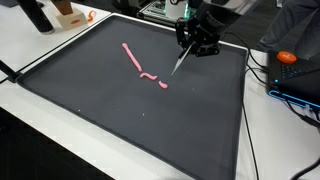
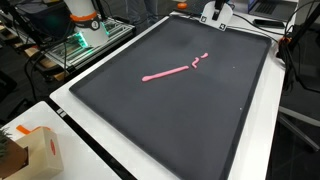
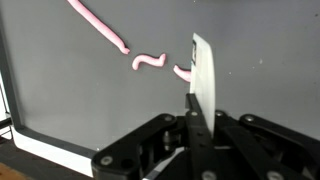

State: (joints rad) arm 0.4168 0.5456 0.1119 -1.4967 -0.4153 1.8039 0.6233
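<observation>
My gripper (image 1: 190, 48) hangs over the far right part of a large dark mat (image 1: 90, 100) and is shut on a broad, thin white plate. The plate's tip points down near the pink marks. In the wrist view the gripper (image 3: 197, 110) clamps the white plate (image 3: 203, 68), whose tip lies beside a small pink curl (image 3: 182, 73). Next to that are a pink squiggle (image 3: 150, 62) and a long pink strip (image 3: 98, 25). The strip (image 1: 131, 57) (image 2: 168, 73) and the squiggle (image 1: 150, 76) (image 2: 197, 62) show in both exterior views.
The mat (image 2: 150, 120) has a raised black rim and lies on a white table. A cardboard box (image 2: 30, 150) stands off one corner. An orange object (image 1: 288, 57), cables and a black device with blue lights (image 1: 300, 88) lie beside the mat. A green-lit rack (image 2: 85, 40) stands beyond it.
</observation>
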